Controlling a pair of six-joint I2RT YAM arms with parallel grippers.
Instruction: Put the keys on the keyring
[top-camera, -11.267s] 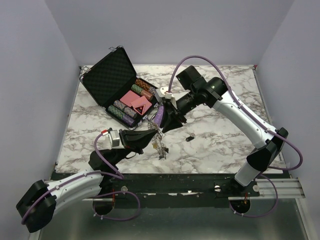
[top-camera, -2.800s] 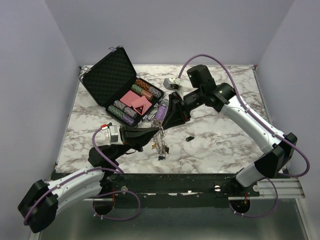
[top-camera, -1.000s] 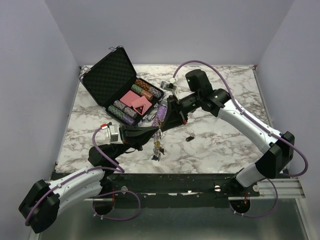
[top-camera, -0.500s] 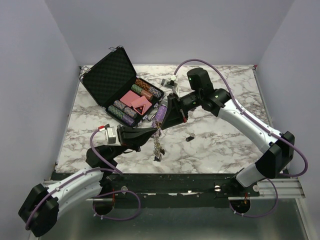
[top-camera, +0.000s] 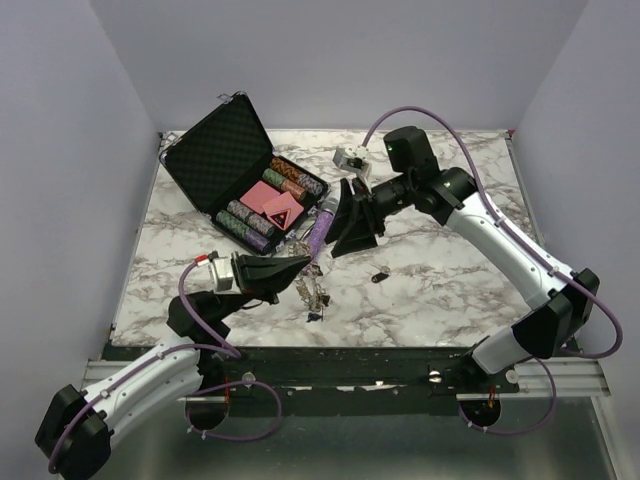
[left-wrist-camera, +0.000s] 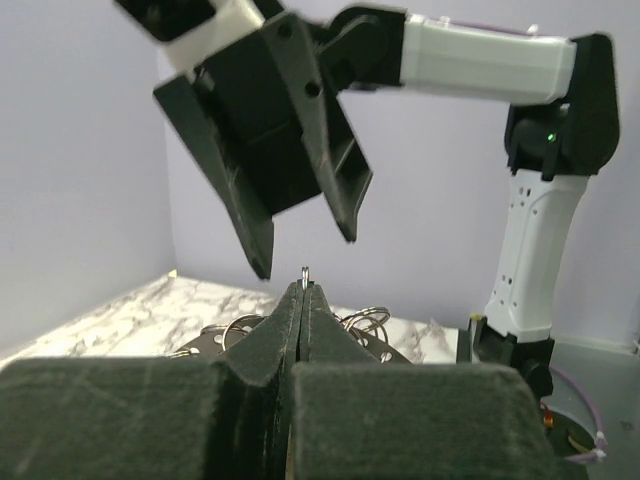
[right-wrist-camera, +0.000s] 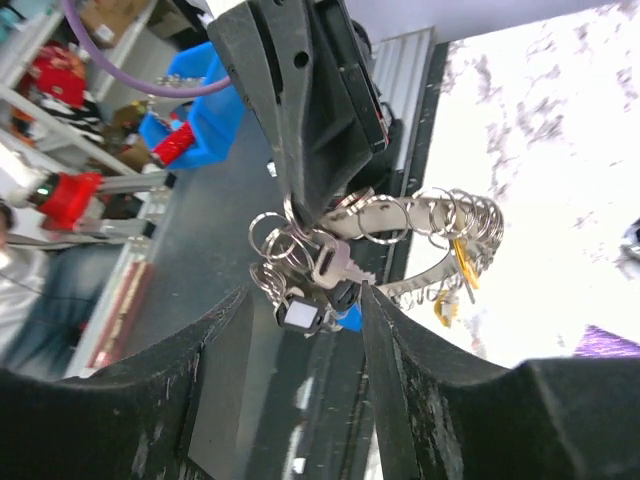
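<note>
Right wrist view: left gripper (right-wrist-camera: 306, 200) pinched shut on the keyring (right-wrist-camera: 420, 212), near the table's front edge. Right gripper (right-wrist-camera: 305, 298) stands open just above it, apart. Keyring is silver, strung with many small rings. Hanging keys (right-wrist-camera: 325, 262) are silver, with one blue cap and one yellow. Loose key (top-camera: 379, 276) lies on the marble table (top-camera: 450, 290).

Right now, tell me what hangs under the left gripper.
The keyring, pinched in the shut left gripper, dangles keys with silver, black, blue and yellow heads. The fingers cover the gripped stretch of ring.
</note>
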